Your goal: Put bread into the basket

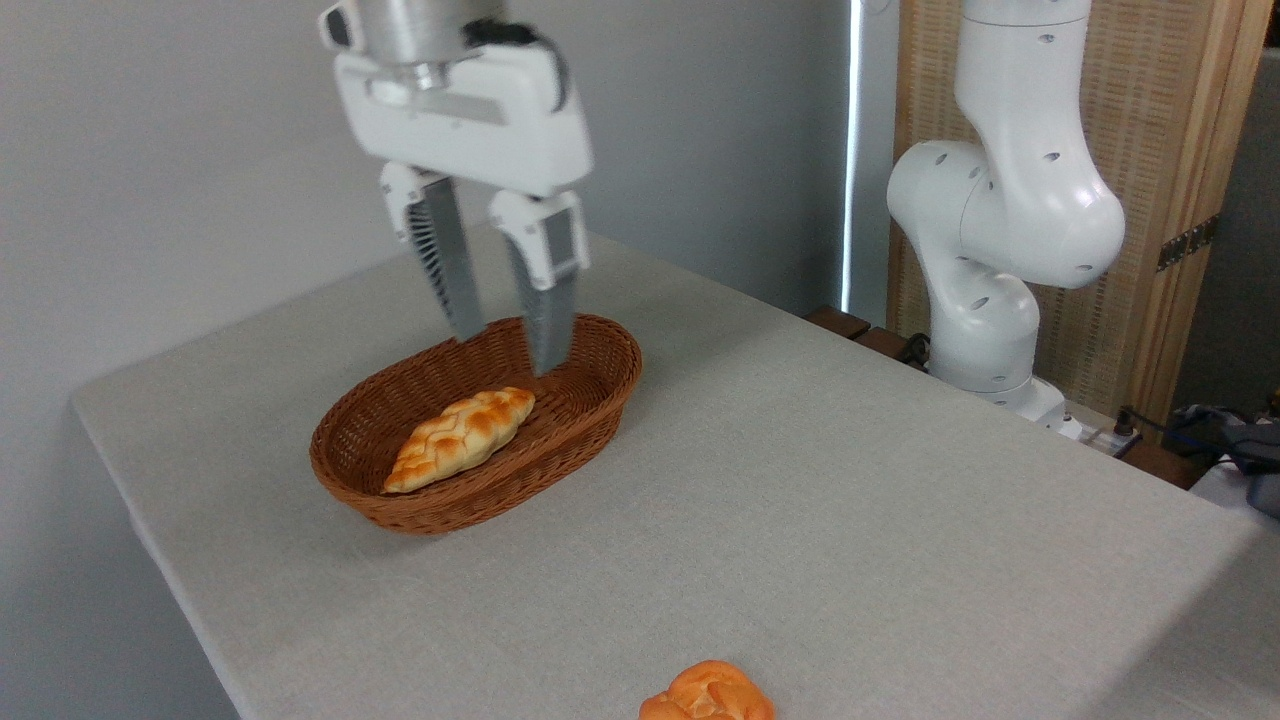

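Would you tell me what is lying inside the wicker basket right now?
Only the braided bread lies inside the basket. The open gripper hangs above its far end, hiding part of the back wall.

You had a plain grey wall (180,150) at upper left and a wooden woven-panel screen (1170,150) at upper right.

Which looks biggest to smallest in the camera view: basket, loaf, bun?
1. basket
2. loaf
3. bun, unsure: it is cut off by the frame edge and nearer the camera.
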Controlling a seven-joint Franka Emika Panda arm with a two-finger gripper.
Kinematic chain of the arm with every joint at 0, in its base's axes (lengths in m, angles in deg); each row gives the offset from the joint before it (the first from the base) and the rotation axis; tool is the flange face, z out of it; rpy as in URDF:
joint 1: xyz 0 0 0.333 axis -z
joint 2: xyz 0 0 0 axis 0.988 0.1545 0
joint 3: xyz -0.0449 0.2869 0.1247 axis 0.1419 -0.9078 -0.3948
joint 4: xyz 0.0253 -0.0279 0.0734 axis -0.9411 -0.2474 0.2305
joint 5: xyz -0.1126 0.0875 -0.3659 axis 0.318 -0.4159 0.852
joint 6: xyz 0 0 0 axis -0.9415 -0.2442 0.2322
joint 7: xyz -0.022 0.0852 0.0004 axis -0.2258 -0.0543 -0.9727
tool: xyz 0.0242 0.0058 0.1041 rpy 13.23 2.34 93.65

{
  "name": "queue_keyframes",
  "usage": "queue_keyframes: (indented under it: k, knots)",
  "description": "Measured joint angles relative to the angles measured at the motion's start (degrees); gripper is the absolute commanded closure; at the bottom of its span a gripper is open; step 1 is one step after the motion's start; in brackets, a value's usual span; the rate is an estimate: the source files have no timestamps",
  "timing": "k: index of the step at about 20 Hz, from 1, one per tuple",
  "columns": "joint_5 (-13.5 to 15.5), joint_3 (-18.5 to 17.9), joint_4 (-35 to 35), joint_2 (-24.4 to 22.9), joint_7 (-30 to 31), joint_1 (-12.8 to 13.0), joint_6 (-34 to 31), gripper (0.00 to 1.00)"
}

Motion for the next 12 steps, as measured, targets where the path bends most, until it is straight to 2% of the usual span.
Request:
queue_keyframes:
  k: [2, 4, 12]
  knots:
    - [1.3, -3.39, -0.02, -1.33, -3.34, -0.09, -1.01, 0.0]
    - [2.13, -4.61, -0.07, -1.6, -4.37, -0.1, -1.09, 0.0]
    - [6.1, -2.76, -0.52, -0.43, -4.37, 0.69, -1.08, 0.0]
